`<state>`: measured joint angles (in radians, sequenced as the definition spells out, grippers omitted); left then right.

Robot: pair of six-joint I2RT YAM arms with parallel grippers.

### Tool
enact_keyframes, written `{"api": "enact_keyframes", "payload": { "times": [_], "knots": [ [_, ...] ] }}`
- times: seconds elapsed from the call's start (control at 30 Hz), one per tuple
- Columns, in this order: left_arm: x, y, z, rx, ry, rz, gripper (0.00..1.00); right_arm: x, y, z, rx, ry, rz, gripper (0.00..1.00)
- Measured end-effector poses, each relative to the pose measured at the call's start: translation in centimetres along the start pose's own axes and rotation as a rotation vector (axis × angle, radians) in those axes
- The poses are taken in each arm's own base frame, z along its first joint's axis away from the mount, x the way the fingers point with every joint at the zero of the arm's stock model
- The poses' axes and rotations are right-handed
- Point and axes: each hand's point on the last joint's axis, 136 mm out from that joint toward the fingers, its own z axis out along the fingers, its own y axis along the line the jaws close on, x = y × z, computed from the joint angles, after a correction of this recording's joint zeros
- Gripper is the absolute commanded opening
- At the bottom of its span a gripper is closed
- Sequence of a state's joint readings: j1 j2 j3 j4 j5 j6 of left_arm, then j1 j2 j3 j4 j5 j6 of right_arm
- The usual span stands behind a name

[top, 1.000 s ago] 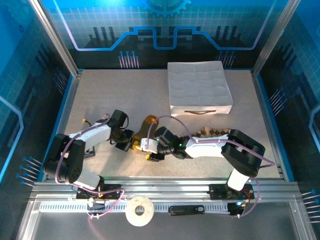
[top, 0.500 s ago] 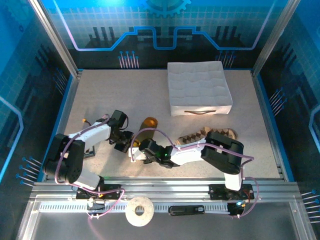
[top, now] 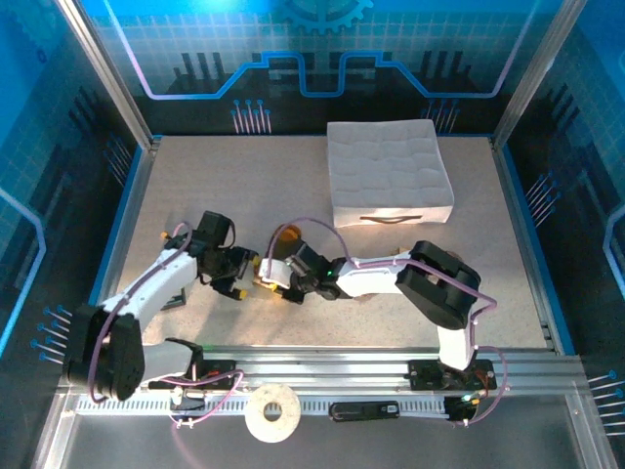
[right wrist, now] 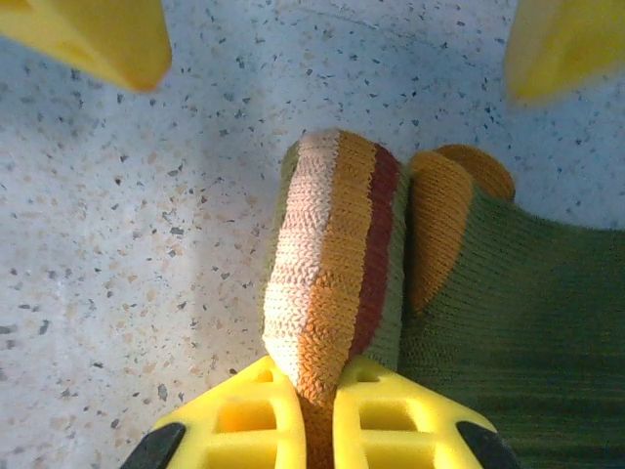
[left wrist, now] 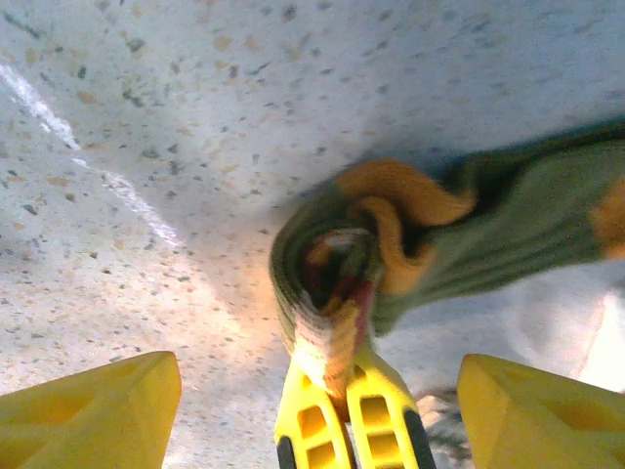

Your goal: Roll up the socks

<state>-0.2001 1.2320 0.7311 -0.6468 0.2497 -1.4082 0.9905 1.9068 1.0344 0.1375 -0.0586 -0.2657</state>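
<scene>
- Two yellow fingers (left wrist: 93, 410) of left gripper (top: 246, 281): stand wide apart, grip nothing, face rolled end just ahead.
- Olive-green knitted sock with orange toe (left wrist: 508, 220): lies part-rolled on speckled table (top: 195, 186) between grippers, tail stretching rightward in left wrist view.
- Right gripper (right wrist: 317, 386): pinches rolled end, sits nearer.
</scene>
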Motion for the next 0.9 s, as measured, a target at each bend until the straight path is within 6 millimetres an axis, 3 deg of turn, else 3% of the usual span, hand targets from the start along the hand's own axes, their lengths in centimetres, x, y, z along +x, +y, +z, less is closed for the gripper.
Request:
{"api": "enact_keyframes", "payload": {
  "times": [0.13,0.47,0.8,0.9],
  "knots": [
    [-0.3,-0.1,-0.6,0.052,-0.008,0.007,0.68,0.5,-0.3,-0.1,-0.117,-0.031,0.149,0.00],
    [0.9,-0.4,2.2,0.094,0.048,0.095,0.54,0.9,-1.8,0.2,-0.429,-0.056,0.490,0.00],
    [1.6,-0.6,5.0,0.075,0.067,0.168,0.50,1.1,-2.0,0.2,-0.521,-0.016,0.601,0.00],
    [1.2,-0.3,5.8,0.046,0.061,0.179,0.39,1.2,-2.0,0.1,-0.523,-0.009,0.607,0.07]
  ]
}}
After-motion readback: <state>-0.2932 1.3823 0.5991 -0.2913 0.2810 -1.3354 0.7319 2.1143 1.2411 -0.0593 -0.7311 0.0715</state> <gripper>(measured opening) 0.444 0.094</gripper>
